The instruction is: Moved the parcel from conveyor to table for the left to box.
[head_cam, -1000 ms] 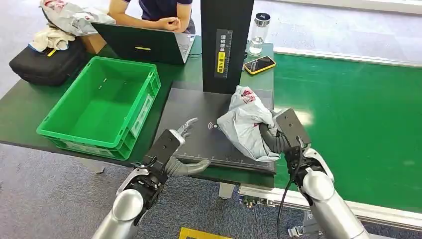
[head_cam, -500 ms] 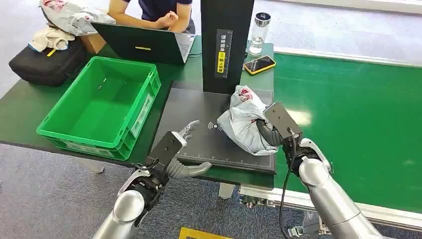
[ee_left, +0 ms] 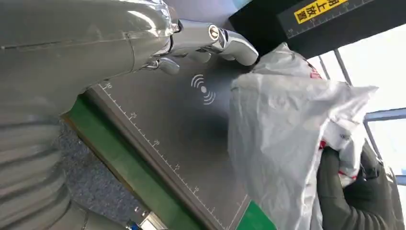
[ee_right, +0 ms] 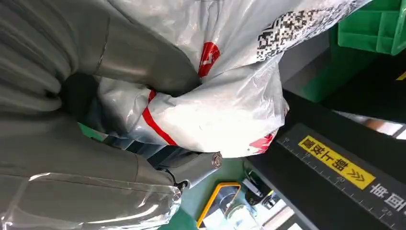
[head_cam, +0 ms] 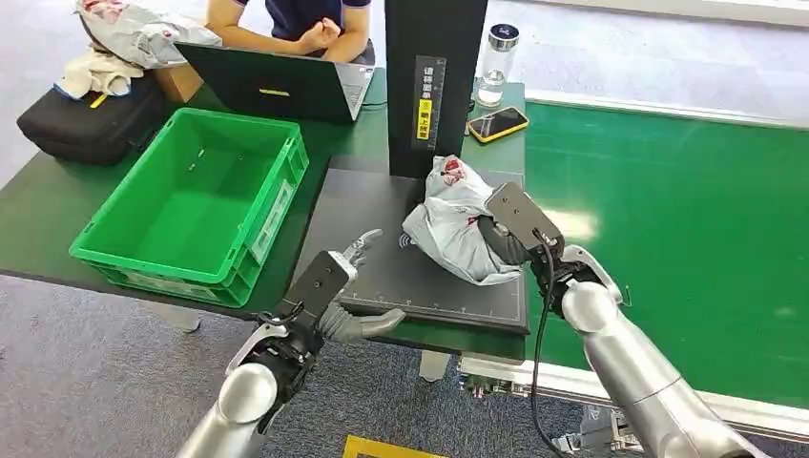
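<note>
Because the right hand (head_cam: 503,240) grips the crumpled grey-white plastic parcel (head_cam: 450,221) from its four o'clock side, the bag hangs above the dark ruled scanner mat (head_cam: 372,205), within reach of the empty, fingers-apart left hand (head_cam: 348,286) at the mat's seven o'clock, presumably awaiting handover.

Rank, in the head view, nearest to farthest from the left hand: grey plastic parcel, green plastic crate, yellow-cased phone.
From the left hand:
1. Grey plastic parcel, right of it above the dark pad.
2. Green plastic crate, on its left; close to the parcel's distance.
3. Yellow-cased phone, far back right.
</note>
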Controlling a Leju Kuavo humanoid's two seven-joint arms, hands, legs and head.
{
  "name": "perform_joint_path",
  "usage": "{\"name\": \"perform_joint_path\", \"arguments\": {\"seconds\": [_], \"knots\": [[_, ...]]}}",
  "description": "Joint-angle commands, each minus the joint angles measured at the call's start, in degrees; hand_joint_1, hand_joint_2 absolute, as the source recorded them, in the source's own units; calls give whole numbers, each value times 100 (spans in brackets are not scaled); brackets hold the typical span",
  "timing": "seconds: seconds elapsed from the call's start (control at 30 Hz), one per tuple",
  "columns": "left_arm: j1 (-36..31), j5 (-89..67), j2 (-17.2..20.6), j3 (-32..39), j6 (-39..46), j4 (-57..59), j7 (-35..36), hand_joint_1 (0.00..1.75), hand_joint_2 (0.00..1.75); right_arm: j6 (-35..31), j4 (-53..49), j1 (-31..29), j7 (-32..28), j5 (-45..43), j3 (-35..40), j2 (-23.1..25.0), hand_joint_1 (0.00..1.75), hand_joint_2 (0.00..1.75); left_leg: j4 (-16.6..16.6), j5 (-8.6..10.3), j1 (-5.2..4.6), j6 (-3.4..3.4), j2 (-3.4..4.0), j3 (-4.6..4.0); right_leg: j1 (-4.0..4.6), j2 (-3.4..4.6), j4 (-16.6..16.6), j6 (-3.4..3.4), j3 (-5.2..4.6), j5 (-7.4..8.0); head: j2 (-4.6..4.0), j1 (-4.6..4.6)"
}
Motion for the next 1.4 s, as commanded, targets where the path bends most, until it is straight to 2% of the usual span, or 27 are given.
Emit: {"name": "perform_joint_path", "arguments": {"seconds": [0.03,0.17,0.33,0.43,0.67,0.7,0.73,1.4], "knots": [[-562,144,78,-405,-54,685,-77,0,175,168,601,-524,-74,-88,511,296,175,175,-4,0,1,-5,12,10,1,13,-1,-8,4,2,0,0],[-738,243,47,-503,-107,819,-52,0,175,246,574,-531,-18,-110,616,295,175,175,-4,-3,2,-8,17,20,3,19,-2,-15,12,1,0,4],[-700,290,89,-582,-104,794,-58,0,175,294,329,-250,-1,-144,701,143,175,175,-18,-4,6,-12,15,42,7,17,-18,-22,37,1,0,2],[-660,298,123,-609,-98,738,-58,0,175,314,143,-75,77,-114,703,88,175,175,-9,-3,5,-7,3,22,6,5,-10,-13,20,-2,0,2],[-659,298,127,-609,-97,736,-58,0,175,320,143,-96,114,-82,718,84,175,175,-3,-1,2,-5,4,11,2,5,-3,-9,6,0,0,2],[-648,305,134,-614,-91,720,-55,0,175,330,119,-74,184,-45,691,83,75,175,-6,-2,3,-7,7,19,4,9,-6,-13,14,0,0,2],[-627,307,145,-617,-86,695,-51,0,175,360,138,-77,277,4,702,63,0,175,-8,-2,5,-9,8,27,7,10,-9,-17,21,0,0,2],[-624,332,121,-632,-79,662,-1,0,175,442,286,-246,398,90,721,5,0,175,-1,0,2,-4,4,10,3,5,-3,-8,5,1,-2,2]]}}
